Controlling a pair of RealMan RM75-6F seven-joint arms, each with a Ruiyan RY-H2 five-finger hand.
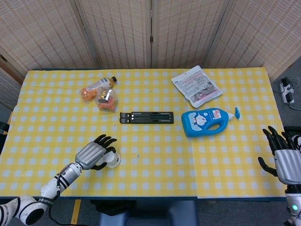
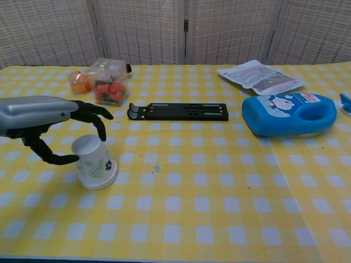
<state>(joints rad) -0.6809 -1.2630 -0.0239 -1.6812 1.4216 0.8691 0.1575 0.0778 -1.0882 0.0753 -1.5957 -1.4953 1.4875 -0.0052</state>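
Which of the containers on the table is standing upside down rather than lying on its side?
The white paper cup with the leaf print, rim down under the left hand. The blue detergent bottle and clear orange-drink bottle lie flat.

Blue bottle [image 1: 208, 121] w/ white pouch [image 1: 196, 85] beyond it, well right of left hand. Black stand [image 1: 146, 117] & orange snack packs [image 1: 99, 94] beyond the hand.

My table [image 1: 155, 183] wears a yellow-and-white checked cloth. Near my left there stands a paper cup [image 2: 94, 162], upside down (white, with a leaf print). Further back on that side lies a bottle [image 1: 96, 86] of orange drink, touching a small clear pack [image 1: 106, 100] of red bits. A black folded stand [image 1: 146, 117] lies flat mid-table. To its right a blue detergent bottle [image 1: 207, 121] lies on its side, and behind it a white pouch [image 1: 196, 85].
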